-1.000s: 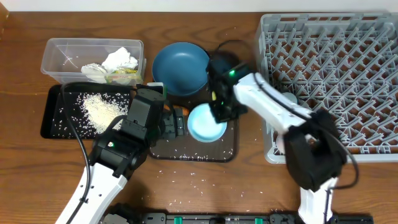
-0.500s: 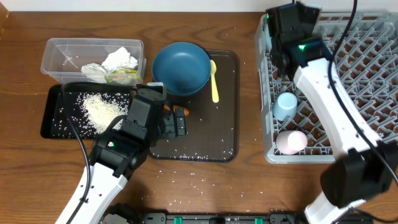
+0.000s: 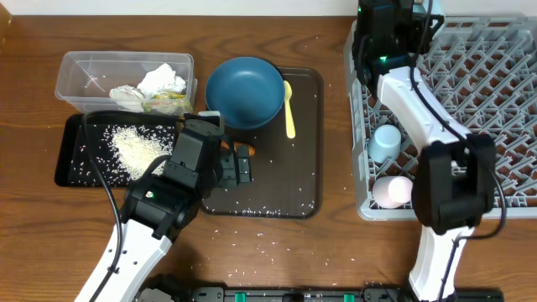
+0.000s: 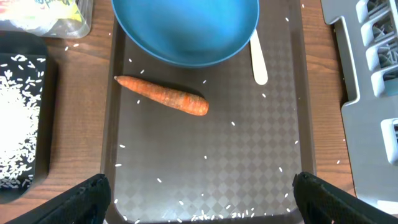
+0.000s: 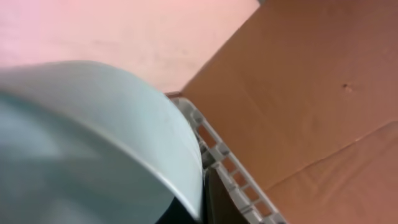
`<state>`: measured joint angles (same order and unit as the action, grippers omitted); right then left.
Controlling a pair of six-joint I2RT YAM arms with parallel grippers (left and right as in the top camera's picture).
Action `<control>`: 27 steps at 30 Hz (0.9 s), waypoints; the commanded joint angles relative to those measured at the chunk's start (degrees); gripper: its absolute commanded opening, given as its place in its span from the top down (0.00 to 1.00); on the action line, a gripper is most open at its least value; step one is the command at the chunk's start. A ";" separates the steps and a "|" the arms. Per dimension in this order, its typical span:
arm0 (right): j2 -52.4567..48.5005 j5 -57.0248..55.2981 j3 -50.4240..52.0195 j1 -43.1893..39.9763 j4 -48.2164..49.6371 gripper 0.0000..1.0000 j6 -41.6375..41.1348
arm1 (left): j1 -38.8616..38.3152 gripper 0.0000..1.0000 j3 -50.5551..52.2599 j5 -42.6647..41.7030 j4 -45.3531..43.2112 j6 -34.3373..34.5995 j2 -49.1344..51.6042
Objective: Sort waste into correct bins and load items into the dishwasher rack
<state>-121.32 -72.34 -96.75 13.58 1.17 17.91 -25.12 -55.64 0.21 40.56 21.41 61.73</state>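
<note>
Closest to me there's a scatter of loose rice grains point(image 3: 260, 239) on the bare table. Just past that my left gripper point(image 4: 200, 198) hangs over the dark brown serving tray point(image 4: 249, 155), fingers spread wide with nothing in them. The carrot point(image 4: 163, 95) lies flat on that tray ahead of the fingers, just beside the near rim of the dark blue bowl point(image 3: 243, 91) and not quite touching it, far as I can see. The yellow spoon point(image 3: 289, 109) lies on the same tray along the bowl's right edge.

Off to the left, the black tray point(image 3: 71, 164) has a pile of rice point(image 3: 138, 149) in it. Behind it, the clear tub point(image 3: 84, 71) holds the crumpled napkins point(image 3: 159, 84).

On the right, the dishwasher rack point(image 3: 487, 109) has the pink cup point(image 3: 393, 191) in its near left corner and the light blue cup point(image 3: 386, 143) just behind that. My right gripper point(image 3: 382, 38) is up at the rack's far left corner. The wrist cam is mostly filled by the small light blue bowl point(image 5: 93, 137), tilted over the rack's edge, so I'd call it clamped on that.
</note>
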 commanded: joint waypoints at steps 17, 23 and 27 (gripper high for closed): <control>-9.31 -1.57 -0.11 -0.35 -4.68 0.99 4.98 | 0.31 0.04 0.07 0.48 0.17 0.28 0.11; -9.31 -0.87 -0.11 2.12 -15.32 0.83 -0.42 | 0.31 0.03 0.07 0.48 0.17 0.28 0.11; -9.31 -0.68 -0.11 3.80 -18.84 0.39 -5.25 | 0.31 0.03 0.07 0.48 0.17 0.28 0.11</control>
<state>-129.75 -72.86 -96.95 16.10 -17.32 17.54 -25.12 -55.64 0.21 40.53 21.41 61.73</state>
